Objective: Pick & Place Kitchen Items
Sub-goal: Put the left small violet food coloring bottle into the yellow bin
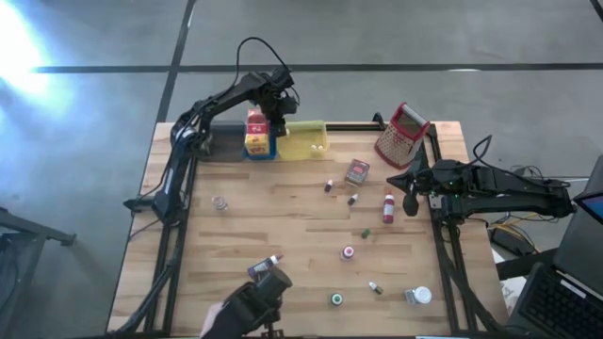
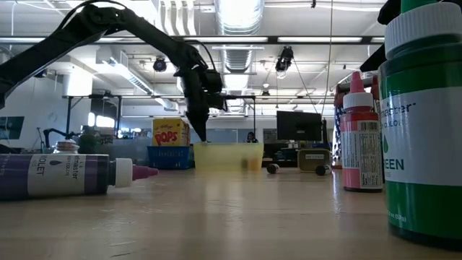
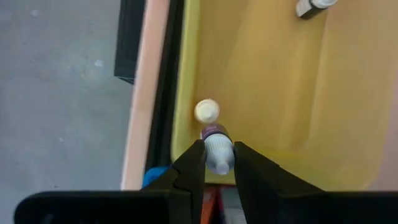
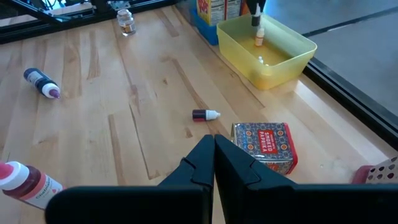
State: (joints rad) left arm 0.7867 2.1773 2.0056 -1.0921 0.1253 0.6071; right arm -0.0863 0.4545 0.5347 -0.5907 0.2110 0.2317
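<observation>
Over the yellow tray (image 1: 303,141) at the table's far edge, the left gripper (image 3: 219,163) pinches one small white-capped bottle (image 3: 217,149) between narrow jaws, the bottle hanging upright inside the tray above a round white item (image 3: 207,111) on its floor; another pale piece (image 3: 313,5) lies farther along the same tray. The left arm (image 1: 212,105) reaches from the table's left side in a high arch, its wrist pointing straight down. Just beside the tray sits a blue tray (image 1: 258,148) holding a yellow and red box (image 2: 170,133) printed "POPS". Loose on the wooden table (image 1: 283,221) are about ten more kitchen items: a tin labelled "SMOKED PAPRIKA" (image 4: 264,144), a small dark bottle with a white tip (image 4: 205,115) near it, a red bottle (image 1: 388,209), a purple bottle marked "VIOLET" (image 2: 68,175), a green-labelled bottle reading "GREEN" (image 2: 422,123), a small jar (image 1: 220,202) standing alone on the left side, and several small caps and jars nearer the front edge. One metal grater with a red handle (image 1: 401,134) stands at the far right corner. The right gripper (image 4: 214,155) hovers well above the table's right side, jaws pressed together and empty, pointing toward the paprika tin.
</observation>
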